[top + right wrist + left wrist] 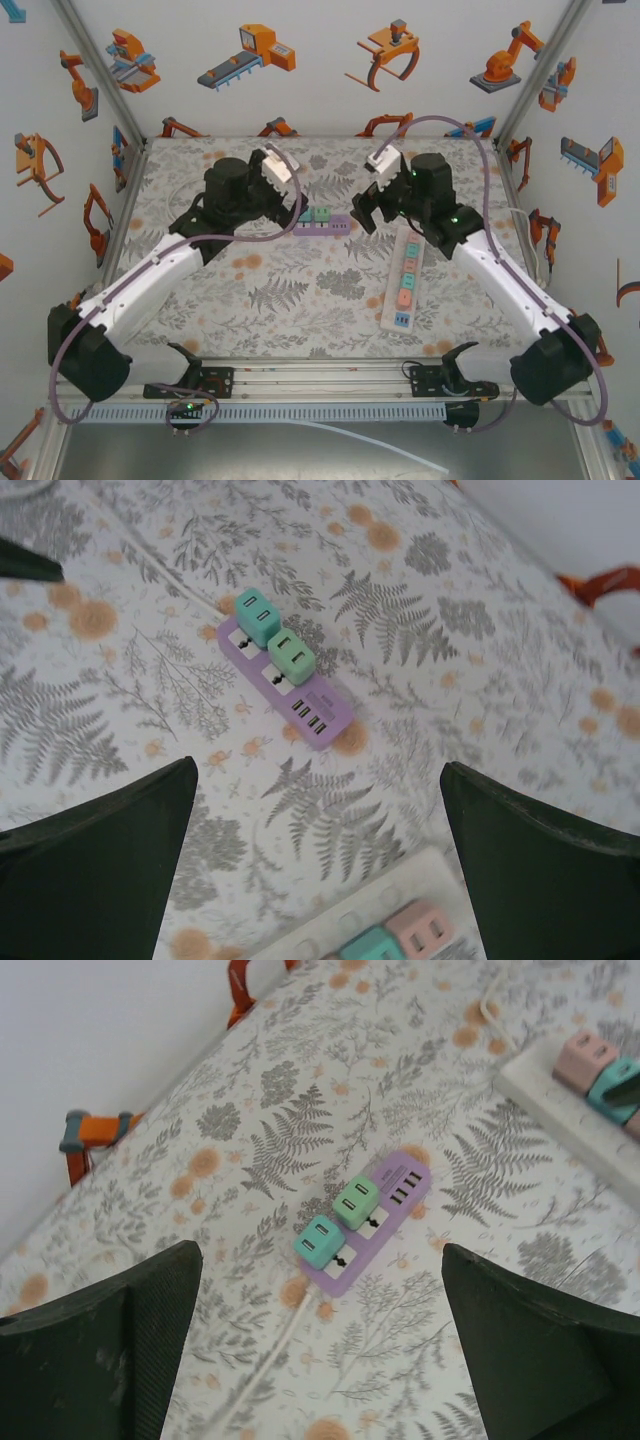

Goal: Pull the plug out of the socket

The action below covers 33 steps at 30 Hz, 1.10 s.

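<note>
**Both grippers open over the purple strip, plugs still seated**

Nearest on the right lies a white power strip (402, 290) loaded with pink, teal and orange adapters, its far end tucked under the right arm. Further in, about mid-table on the floral tablecloth (300, 300), sits the purple power strip (388, 1212). A teal plug (320, 1241) is on its left end, a green plug (357, 1201) is right beside it, and four USB slots are on the right end. A white cord (270, 1345) leaves the teal end. Any print on it is too small to read. The left gripper (320, 1300) and right gripper (318, 780) hang above it from either side, jaws spread wide, touching nothing. Orange robot stickers (256, 52) cover the far wall.
</note>
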Each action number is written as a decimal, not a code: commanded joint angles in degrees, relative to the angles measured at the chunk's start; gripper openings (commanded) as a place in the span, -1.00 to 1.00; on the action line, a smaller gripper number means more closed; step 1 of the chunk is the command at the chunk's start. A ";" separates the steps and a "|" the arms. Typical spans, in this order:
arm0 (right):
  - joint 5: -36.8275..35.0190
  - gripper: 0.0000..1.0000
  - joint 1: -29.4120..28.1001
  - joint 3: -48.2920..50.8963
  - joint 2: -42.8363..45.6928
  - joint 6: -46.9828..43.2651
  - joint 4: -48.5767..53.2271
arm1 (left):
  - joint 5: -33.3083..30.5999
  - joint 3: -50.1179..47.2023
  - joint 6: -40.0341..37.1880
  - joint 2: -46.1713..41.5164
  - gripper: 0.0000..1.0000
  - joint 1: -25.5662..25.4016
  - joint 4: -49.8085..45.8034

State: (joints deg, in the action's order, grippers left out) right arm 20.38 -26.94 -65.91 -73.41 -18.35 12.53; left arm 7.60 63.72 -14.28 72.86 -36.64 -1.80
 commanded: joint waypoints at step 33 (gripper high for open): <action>22.03 -0.17 -1.19 -29.31 -47.48 -40.59 10.97 | -7.86 -9.34 56.46 20.05 0.18 8.92 3.64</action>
State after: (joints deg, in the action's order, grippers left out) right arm 40.10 -27.92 -92.25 -120.03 -56.77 19.97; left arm -0.23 52.31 40.60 91.70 -28.03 -1.63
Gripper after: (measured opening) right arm 0.424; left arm 0.595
